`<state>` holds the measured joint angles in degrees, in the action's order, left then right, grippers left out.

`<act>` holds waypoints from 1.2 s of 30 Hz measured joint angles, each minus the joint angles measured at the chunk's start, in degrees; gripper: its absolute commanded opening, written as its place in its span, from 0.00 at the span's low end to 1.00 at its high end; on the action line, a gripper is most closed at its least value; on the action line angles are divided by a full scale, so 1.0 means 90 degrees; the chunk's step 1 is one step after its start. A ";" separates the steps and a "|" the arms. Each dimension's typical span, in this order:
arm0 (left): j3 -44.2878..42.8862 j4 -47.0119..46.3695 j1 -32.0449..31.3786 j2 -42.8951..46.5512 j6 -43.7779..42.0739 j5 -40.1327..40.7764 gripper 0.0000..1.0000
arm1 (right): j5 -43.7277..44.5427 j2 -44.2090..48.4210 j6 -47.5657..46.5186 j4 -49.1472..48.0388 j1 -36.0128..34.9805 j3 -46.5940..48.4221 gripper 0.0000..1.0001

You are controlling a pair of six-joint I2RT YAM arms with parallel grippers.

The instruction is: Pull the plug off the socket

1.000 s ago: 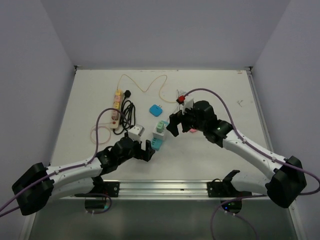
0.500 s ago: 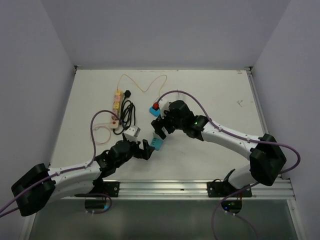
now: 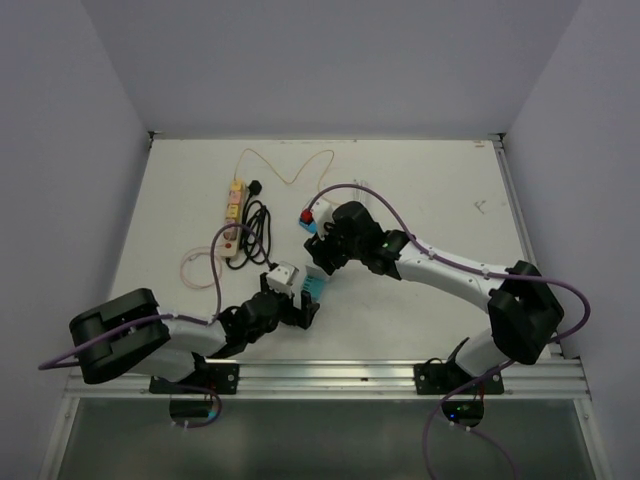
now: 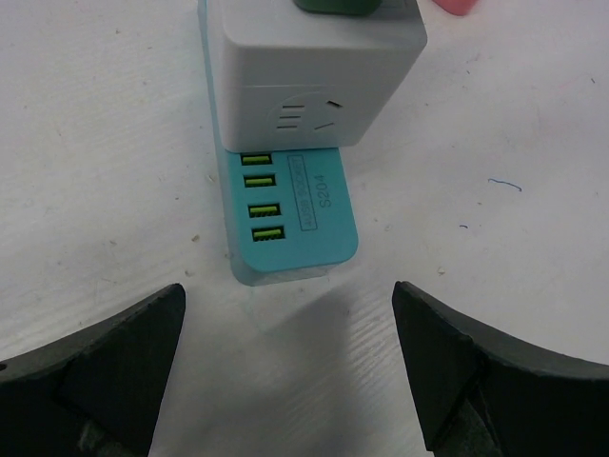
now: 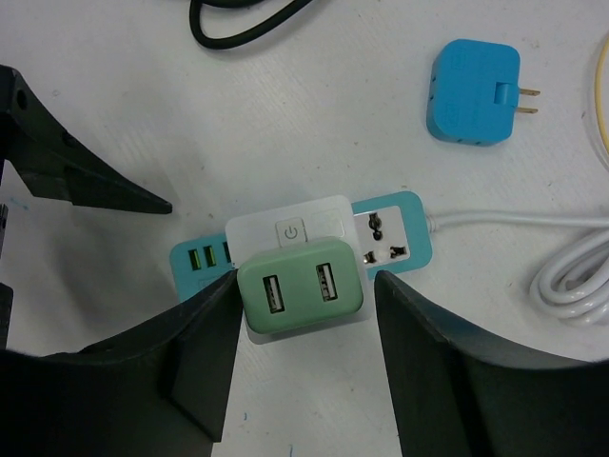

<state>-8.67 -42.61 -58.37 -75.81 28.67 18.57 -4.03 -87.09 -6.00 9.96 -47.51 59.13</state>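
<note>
Green plug [image 5: 302, 288] sits in the white-and-teal socket [image 5: 392, 228], around the middle of the surface [image 3: 450, 180], a bit toward the near edge. Looks like light, hard, slick plastic, so I'd pinch its flat sides. Right end effector [image 5: 305, 281] is spread, straddling it. Left end effector [image 4: 289, 288] is spread at the socket's USB end. Pale walls [image 3: 320, 60].

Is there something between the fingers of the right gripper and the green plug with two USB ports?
Nothing visible does. The open right gripper straddles the green two-port USB plug, with a finger close on each side. The plug sits on a white block adapter on the teal power strip.
</note>
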 measured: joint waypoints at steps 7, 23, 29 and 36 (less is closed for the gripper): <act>-0.0267 -0.0389 -0.0313 -0.0619 -0.0041 0.0661 0.89 | -0.0017 -0.0007 0.0000 -0.0010 -0.0010 0.0000 0.52; -0.0991 -0.0991 -0.0376 -0.1989 -0.0185 0.1365 0.17 | -0.0046 -0.0007 0.0041 -0.0058 -0.0012 -0.0002 0.12; -0.0998 -0.0996 -0.0381 -0.2006 -0.0182 0.1379 0.00 | -0.0017 -0.0007 0.0080 -0.0061 -0.0007 -0.0002 0.00; -0.1003 -0.0998 -0.0379 -0.2006 -0.0041 0.1258 0.00 | 0.0051 0.0019 0.0143 -0.0056 -0.0007 -0.0002 0.00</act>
<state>-17.69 -51.59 -61.78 -93.86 28.29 29.89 -3.57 -86.91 -4.71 9.45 -47.57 59.11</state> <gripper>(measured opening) 0.536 0.491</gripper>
